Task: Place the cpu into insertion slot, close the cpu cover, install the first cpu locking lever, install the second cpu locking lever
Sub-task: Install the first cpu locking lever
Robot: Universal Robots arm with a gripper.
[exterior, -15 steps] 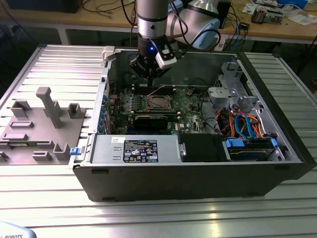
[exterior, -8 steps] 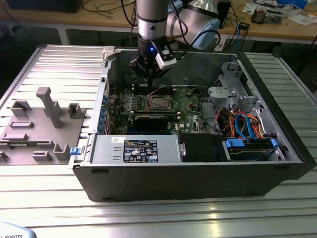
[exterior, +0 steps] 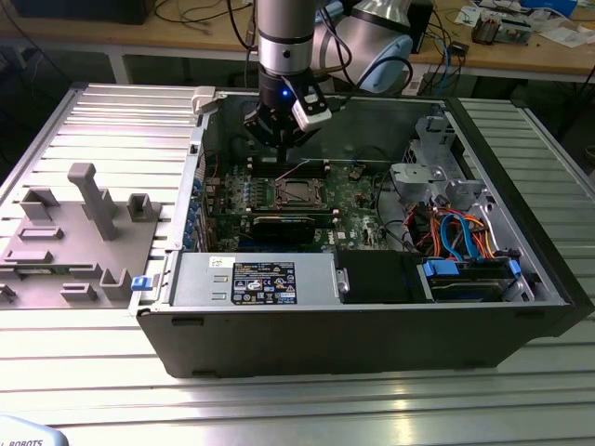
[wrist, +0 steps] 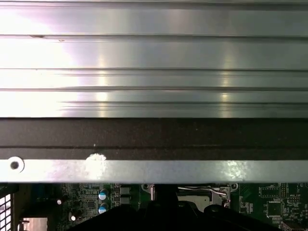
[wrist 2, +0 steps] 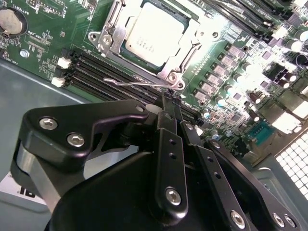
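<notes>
The cpu (wrist 2: 153,34), a silver-grey square chip, lies in the insertion slot (wrist 2: 126,50) on the green board. The cpu cover (wrist 2: 192,36), a silvery frame, lies flat around it. A thin wire locking lever (wrist 2: 137,83) slants up from the socket's near side, next to the black memory slots, and another lever (wrist 2: 113,13) follows an adjacent side. My gripper (wrist 2: 169,102) hovers above the board just short of the socket, fingers together with nothing between them. In the exterior view the gripper (exterior: 279,139) hangs over the socket (exterior: 297,192) inside the open computer case.
The case's dark wall and silvery rim (wrist: 154,171) lie close behind the gripper. Long memory slots (wrist 2: 120,72) flank the socket. A drive cage (exterior: 432,163), coloured cables (exterior: 460,232) and a power supply (exterior: 256,279) fill the case. A grey fixture (exterior: 84,232) sits on the table at the exterior view's left.
</notes>
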